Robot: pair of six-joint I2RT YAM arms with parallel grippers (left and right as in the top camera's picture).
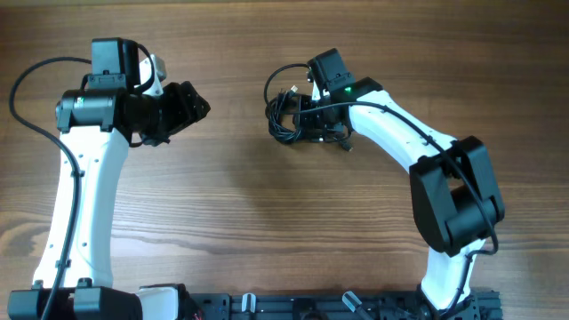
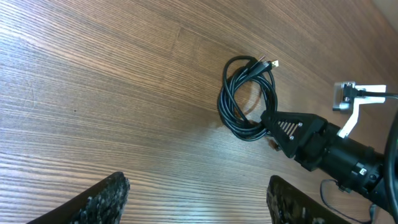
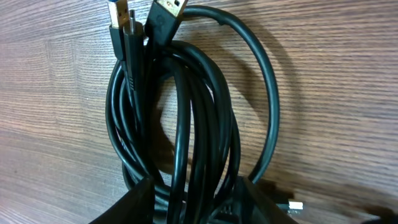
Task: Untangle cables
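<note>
The cables (image 3: 182, 124) lie as 1 black coil of several loops on the wooden tabletop (image 1: 267, 222), toward its far side and right of centre. The right fingers (image 3: 134, 205) sit at the coil's near edge, 1 on each side of the bunched strands, closing on them. 2 gold-tipped plugs (image 3: 118, 12) stick out side by side at the coil's opposite end. The left fingers (image 2: 102, 199) are spread wide, hold nothing, and are well apart from the coil.
</note>
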